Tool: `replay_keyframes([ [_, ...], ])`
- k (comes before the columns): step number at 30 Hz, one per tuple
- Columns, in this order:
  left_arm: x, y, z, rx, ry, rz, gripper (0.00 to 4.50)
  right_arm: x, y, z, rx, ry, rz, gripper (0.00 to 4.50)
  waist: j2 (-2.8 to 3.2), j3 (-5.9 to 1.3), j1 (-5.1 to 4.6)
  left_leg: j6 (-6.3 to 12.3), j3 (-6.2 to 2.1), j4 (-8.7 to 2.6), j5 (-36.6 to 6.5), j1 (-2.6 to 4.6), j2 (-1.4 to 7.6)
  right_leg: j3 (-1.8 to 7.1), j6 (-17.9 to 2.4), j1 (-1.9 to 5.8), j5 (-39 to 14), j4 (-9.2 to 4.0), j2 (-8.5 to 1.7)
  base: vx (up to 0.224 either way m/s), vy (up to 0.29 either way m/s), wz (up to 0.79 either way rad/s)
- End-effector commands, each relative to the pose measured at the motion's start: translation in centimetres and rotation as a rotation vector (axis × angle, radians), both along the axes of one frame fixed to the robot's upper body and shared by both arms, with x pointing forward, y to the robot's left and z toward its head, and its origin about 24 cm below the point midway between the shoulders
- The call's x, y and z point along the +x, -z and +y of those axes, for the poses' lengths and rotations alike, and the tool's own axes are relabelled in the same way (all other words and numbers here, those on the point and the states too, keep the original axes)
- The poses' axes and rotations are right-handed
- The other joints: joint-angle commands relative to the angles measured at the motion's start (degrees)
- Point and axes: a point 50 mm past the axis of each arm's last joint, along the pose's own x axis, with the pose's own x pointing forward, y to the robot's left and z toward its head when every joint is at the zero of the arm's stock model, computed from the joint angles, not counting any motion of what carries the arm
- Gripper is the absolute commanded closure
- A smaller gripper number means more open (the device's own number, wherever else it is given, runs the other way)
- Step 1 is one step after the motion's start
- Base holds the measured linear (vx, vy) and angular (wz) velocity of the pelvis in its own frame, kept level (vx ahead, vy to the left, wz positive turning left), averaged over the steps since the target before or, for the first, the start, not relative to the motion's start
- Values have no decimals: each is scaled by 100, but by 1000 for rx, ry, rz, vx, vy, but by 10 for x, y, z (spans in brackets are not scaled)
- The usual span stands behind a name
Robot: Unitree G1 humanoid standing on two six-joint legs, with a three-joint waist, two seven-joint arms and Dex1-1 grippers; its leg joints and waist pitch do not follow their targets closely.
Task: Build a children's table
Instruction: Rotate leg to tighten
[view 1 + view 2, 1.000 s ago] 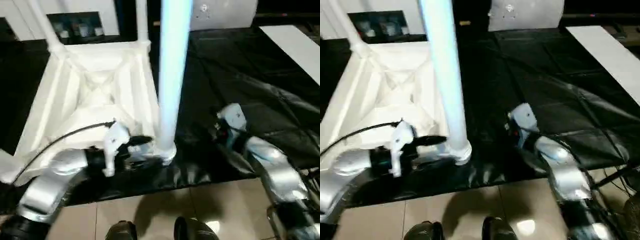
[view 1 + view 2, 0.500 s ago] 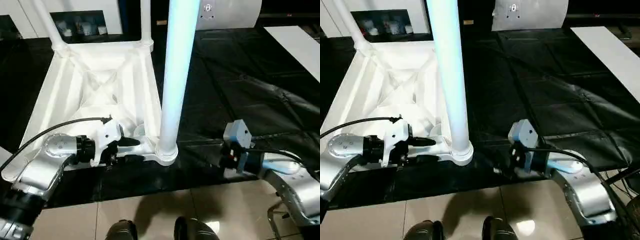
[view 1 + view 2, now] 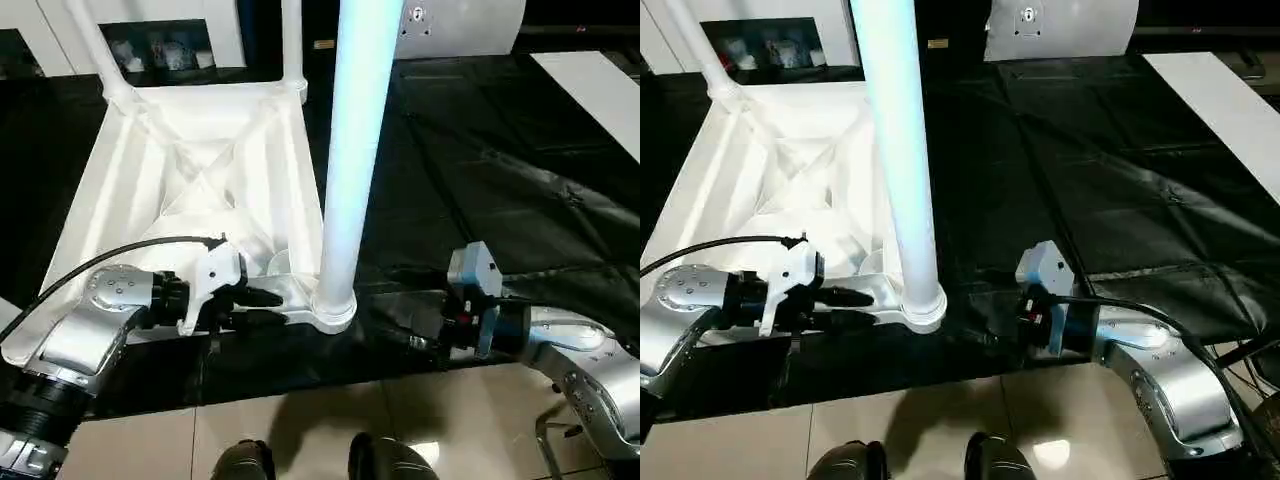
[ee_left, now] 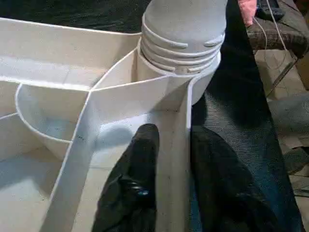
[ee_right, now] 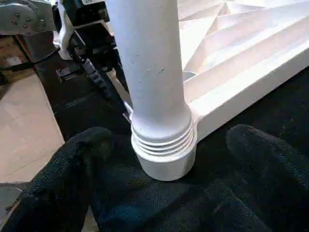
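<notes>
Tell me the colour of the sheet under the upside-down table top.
Black and glossy, wrinkled; the sheet shows best in the right eye view, beside the white table top.

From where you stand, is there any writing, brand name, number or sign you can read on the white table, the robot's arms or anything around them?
None can be read.
White panel beyond the black mat: a small round mark, too small to make out.
Table top and the leg standing in its corner socket: plain white, no lettering.
Left gripper and right gripper: black fingers, no marks.
</notes>
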Motion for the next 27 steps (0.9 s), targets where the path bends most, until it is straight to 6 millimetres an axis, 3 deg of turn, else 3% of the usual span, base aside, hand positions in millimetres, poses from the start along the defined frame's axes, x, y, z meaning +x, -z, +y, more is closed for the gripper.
replay_keyframes([
  [1,-6,8,4,33,10,61,368,-1,-4,0,0,-6,0,0,22,-494,38,487,-141,-418,-607,23,406,425,-957,360,-1919,-464,-607,0,0,0],
  [9,-14,13,8,109,65,96,447,0,-5,-1,-5,-5,0,0,24,-484,23,470,-139,-424,-654,29,408,429,-947,355,-1975,-470,-607,0,0,0],
  [15,-8,8,4,75,33,49,447,3,-6,-1,-4,-4,-7,0,33,-493,24,493,-135,-420,-610,31,411,427,-1020,356,-1816,-453,-603,0,0,0],
  [20,-2,7,-1,78,58,-6,447,6,-7,-1,-11,-4,-18,0,15,-483,44,498,-129,-422,-653,34,395,424,-889,349,-2081,-503,-596,0,0,0],
  [22,2,7,-9,79,107,-29,447,8,-8,1,-11,-18,-27,0,10,-474,63,486,-116,-423,-767,65,379,421,-792,329,-2368,-544,-600,0,0,0],
  [23,2,5,-15,62,132,-35,447,9,-7,3,-21,-33,-39,0,48,-473,74,463,-118,-420,-799,78,381,421,-775,323,-2445,-545,-605,0,0,0],
  [24,3,4,-19,49,149,-38,447,10,-7,4,-29,-44,-47,0,25,-482,81,426,-116,-419,-802,74,386,425,-762,339,-2451,-544,-618,0,0,0],
  [25,3,1,-26,25,183,-39,447,12,-6,6,-29,-63,-51,0,54,-485,101,412,-124,-431,-812,89,406,425,-783,327,-2397,-530,-612,0,0,0],
  [27,2,1,-29,23,207,-41,447,13,-6,7,-22,-82,-49,0,49,-512,117,428,-122,-424,-770,88,411,431,-856,340,-2212,-503,-617,0,0,0],
])
